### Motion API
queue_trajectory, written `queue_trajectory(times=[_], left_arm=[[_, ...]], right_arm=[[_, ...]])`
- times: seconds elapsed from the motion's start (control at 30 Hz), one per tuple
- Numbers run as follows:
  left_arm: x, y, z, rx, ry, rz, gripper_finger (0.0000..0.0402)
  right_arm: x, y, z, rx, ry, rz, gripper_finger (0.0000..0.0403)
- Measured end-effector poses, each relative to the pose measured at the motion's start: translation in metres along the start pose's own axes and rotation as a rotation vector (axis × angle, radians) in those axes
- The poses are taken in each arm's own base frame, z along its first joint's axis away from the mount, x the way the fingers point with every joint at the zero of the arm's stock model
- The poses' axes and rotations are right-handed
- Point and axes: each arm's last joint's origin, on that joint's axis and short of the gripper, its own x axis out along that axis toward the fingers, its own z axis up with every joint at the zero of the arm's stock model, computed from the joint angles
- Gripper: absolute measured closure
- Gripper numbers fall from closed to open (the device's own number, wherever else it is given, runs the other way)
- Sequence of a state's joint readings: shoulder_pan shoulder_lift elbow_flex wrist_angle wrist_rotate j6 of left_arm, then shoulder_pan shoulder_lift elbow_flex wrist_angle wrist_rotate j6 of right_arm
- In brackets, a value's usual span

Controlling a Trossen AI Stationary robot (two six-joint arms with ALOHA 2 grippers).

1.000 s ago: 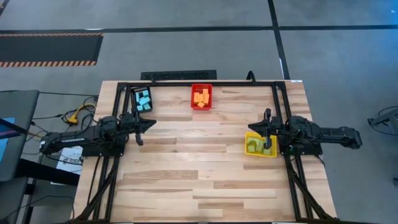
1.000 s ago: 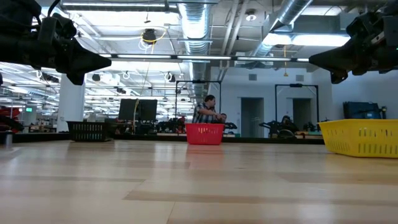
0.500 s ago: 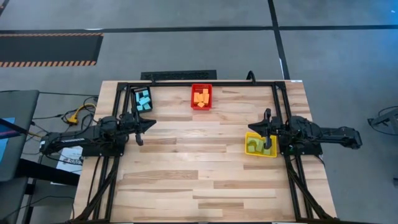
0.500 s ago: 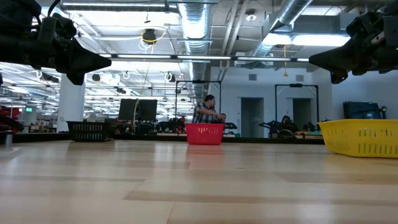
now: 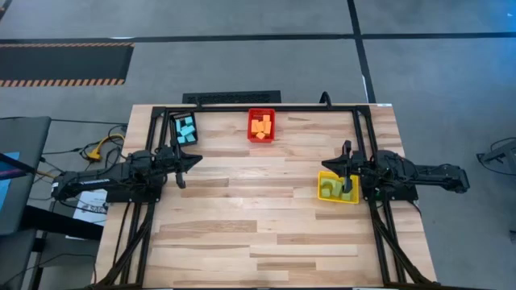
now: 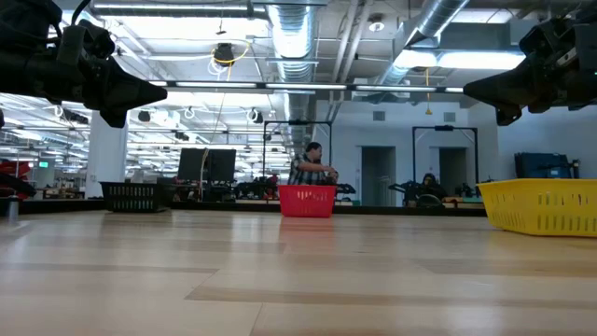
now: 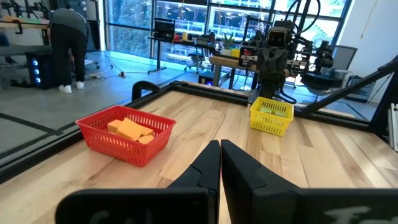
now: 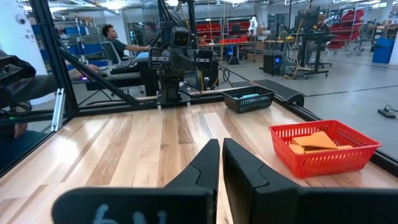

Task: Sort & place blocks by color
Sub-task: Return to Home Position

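– Blocks (image 5: 260,124): where did they lie?

– All that showed lay in bins. On the surface (image 5: 258,229), seen from above, the blue blocks (image 5: 186,129) sat in the black bin (image 6: 131,197) at 11 o'clock. The orange blocks (image 7: 130,129) sat in the red bin (image 6: 306,202) at 12 o'clock. The green blocks (image 5: 330,189) sat in the yellow bin (image 6: 546,207) at 3 o'clock.

– And the left tool (image 5: 197,159)?

– It hung at 9 o'clock, raised well off the wood, with its tip aimed toward 3 o'clock. It was just on the 6 o'clock side of the black bin and did not touch it. Its fingers (image 7: 208,167) were pressed together.

– The right tool (image 5: 325,164)?

– It was opposite, at 3 o'clock, also raised, with its tip aimed toward 9 o'clock. It hovered by the 12 o'clock edge of the yellow bin. Its fingers (image 8: 209,163) were slightly apart.

– Did the two tools come near each other?

– No. They faced one another across the middle of the surface, well apart, with bare planks between them.

– Was anyone about?

– A person (image 6: 306,166) stood in the room beyond the surface, behind the red bin in the level view.
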State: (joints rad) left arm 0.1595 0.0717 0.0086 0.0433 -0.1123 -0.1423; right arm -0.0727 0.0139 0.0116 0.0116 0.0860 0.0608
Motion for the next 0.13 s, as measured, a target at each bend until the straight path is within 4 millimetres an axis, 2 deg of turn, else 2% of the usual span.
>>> queue_trajectory(times=[0.13], left_arm=[[0.0000, 0.0000, 0.0000, 0.000, 0.000, -0.001, 0.0401]], right_arm=[[0.0000, 0.0000, 0.0001, 0.000, 0.000, 0.000, 0.0358]])
